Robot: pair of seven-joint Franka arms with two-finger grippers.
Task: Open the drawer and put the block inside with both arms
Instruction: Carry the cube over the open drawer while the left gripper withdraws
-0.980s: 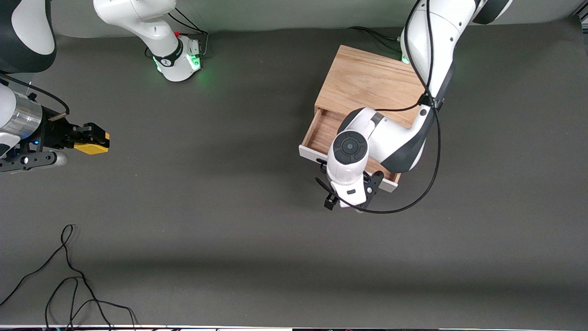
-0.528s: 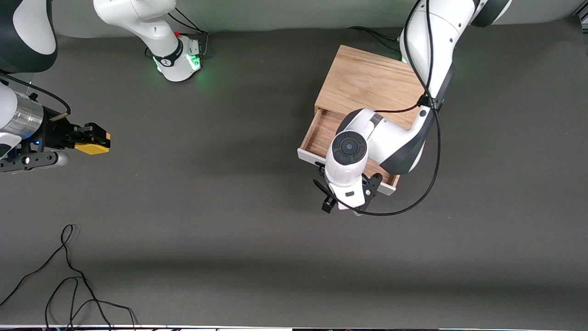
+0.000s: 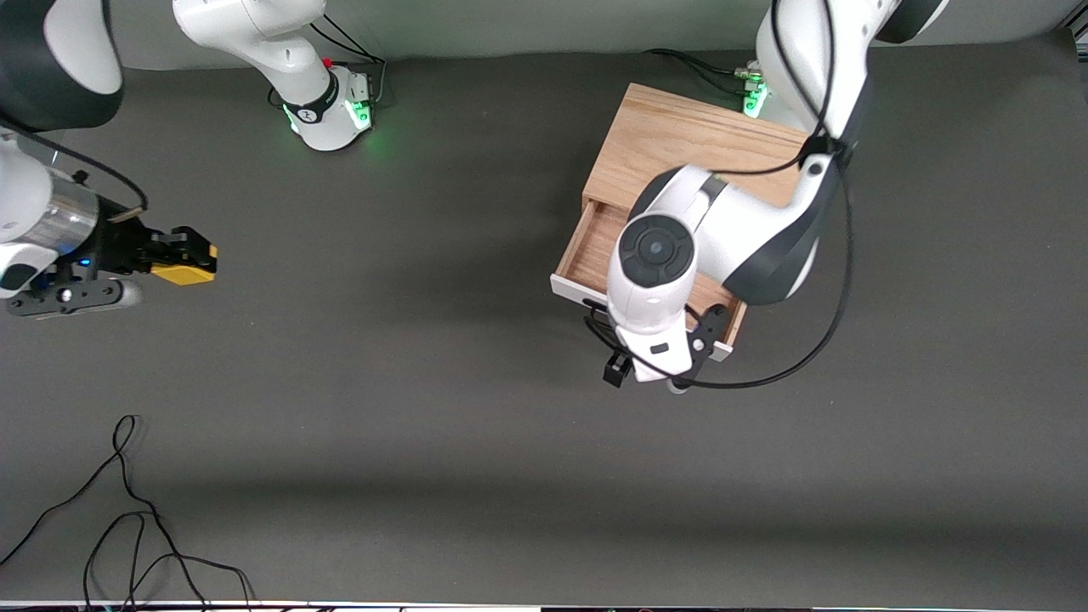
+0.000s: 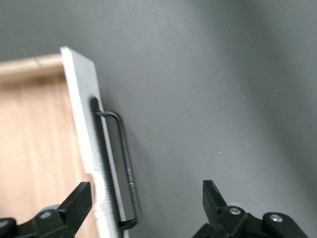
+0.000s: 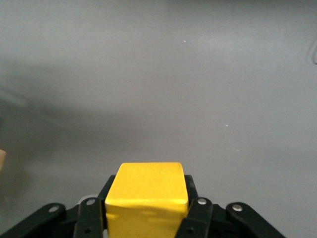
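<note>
A: Two arms working. I'm seeing the right gripper [image 3: 183, 255] pinching the block [image 3: 189, 269] between its fingers, hanging over bare table [image 3: 425, 442] at the right arm's end.

B: Drawer?

A: The drawer [image 3: 595, 246] is sitting pulled out of the wooden box [image 3: 671, 144], wooden floor showing. I'm watching the left gripper [image 4: 148, 206] hovering above the white front panel [image 4: 84, 129], fingers spread on either side of the handle [image 4: 126, 168], not touching it.

B: Block and drawer?

A: Sitting well apart.
</note>
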